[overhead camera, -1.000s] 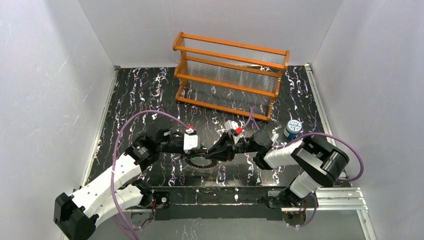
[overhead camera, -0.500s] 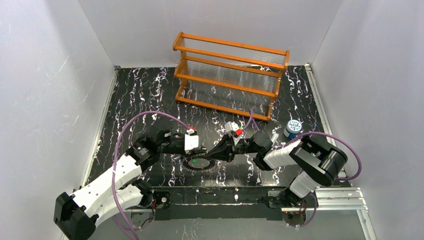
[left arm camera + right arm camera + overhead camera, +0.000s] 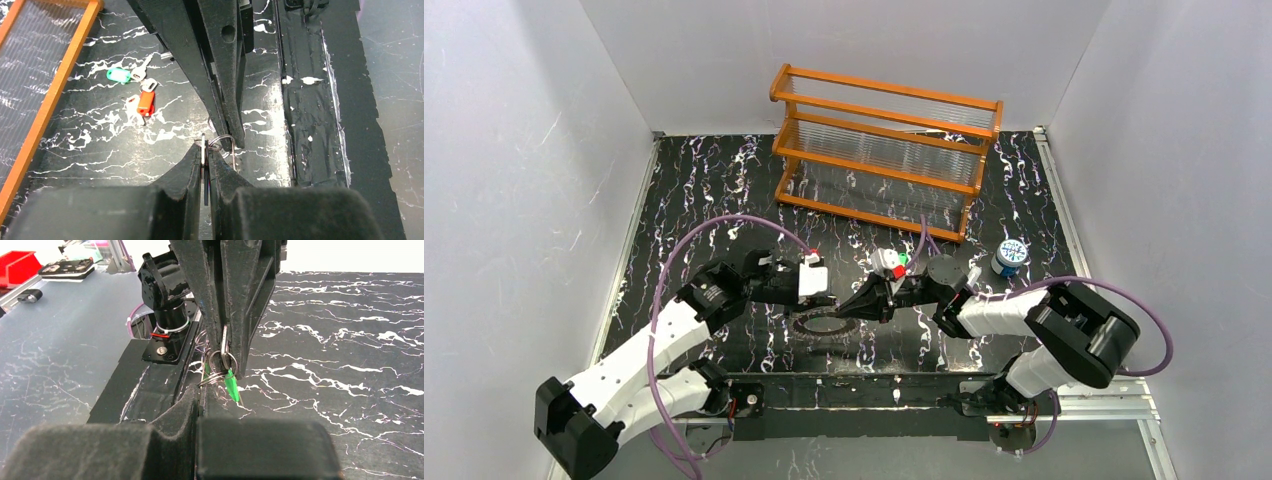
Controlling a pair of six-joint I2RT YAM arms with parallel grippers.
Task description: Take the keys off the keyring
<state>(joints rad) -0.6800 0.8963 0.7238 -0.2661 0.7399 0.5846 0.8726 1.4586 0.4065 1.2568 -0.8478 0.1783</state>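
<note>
My left gripper (image 3: pixel 205 150) is shut on the keyring (image 3: pixel 205 180), a thin silvery key seen edge-on between its jaws. From above, a toothed dark ring shows under both grippers. My right gripper (image 3: pixel 202 390) is shut on a small wire ring (image 3: pixel 217 362) from which a green key (image 3: pixel 231 385) hangs. The two grippers meet tip to tip, left gripper (image 3: pixel 824 298) against right gripper (image 3: pixel 849 307). A green key (image 3: pixel 120 75) and a red key (image 3: pixel 145 102) lie loose on the table.
An orange wooden rack (image 3: pixel 884 150) stands at the back. A small blue-white lid (image 3: pixel 1010 257) sits at the right near the right arm. The black marbled table (image 3: pixel 704 190) is ringed by white walls. A metal rail (image 3: pixel 1074 395) runs along the near edge.
My right gripper has shut on the wire ring. Both grippers have stayed nearly in place. The keyring's green key no longer shows from above.
</note>
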